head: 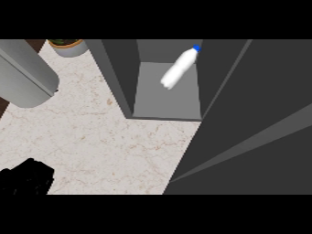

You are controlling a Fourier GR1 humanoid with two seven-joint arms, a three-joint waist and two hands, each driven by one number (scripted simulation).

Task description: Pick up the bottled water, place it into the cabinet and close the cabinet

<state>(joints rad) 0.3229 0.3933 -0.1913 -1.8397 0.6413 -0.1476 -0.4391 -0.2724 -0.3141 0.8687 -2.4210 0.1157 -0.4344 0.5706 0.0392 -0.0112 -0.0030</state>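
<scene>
Past placing: bottle (178,69) inside cabinet (168,103); next, swing open door (266,119) shut; cannot tell fingers' state on left hand (19,179), counter's (104,137) near-left corner.

The left hand (19,179) shows low in the view's lower-left corner.

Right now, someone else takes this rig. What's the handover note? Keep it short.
Left hand: at the view's lower left over the counter, away from the cabinet.
Right hand: not in view.
Bottled water: inside the cabinet, tilted, blue cap toward the back.
Done: bottle picked up and placed inside.
Left: the cabinet door stands open; close it.
</scene>
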